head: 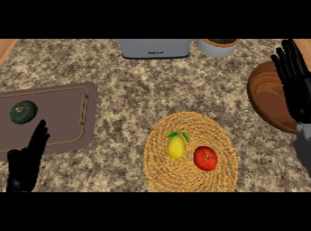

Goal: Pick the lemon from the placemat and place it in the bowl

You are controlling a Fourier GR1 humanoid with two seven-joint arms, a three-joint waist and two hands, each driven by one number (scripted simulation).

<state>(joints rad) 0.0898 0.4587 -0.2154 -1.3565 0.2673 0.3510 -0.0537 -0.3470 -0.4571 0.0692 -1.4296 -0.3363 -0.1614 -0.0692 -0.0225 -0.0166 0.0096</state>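
A yellow lemon (176, 146) with a green leaf lies on the round woven placemat (184, 128), left of a red tomato (205, 158). The brown wooden bowl (269, 97) sits at the right edge of the counter. My right hand (297, 76) is open, fingers straight and pointing up, in front of the bowl's right part and well away from the lemon. At the lower left my left hand (29, 155) is open and resting, fingers up, over the edge of a tray.
A brown tray (64, 113) at the left holds a dark green round fruit (23, 112). A grey toaster (155, 48) and a white pot (217, 46) stand along the back edge. Wooden surfaces show at both top corners.
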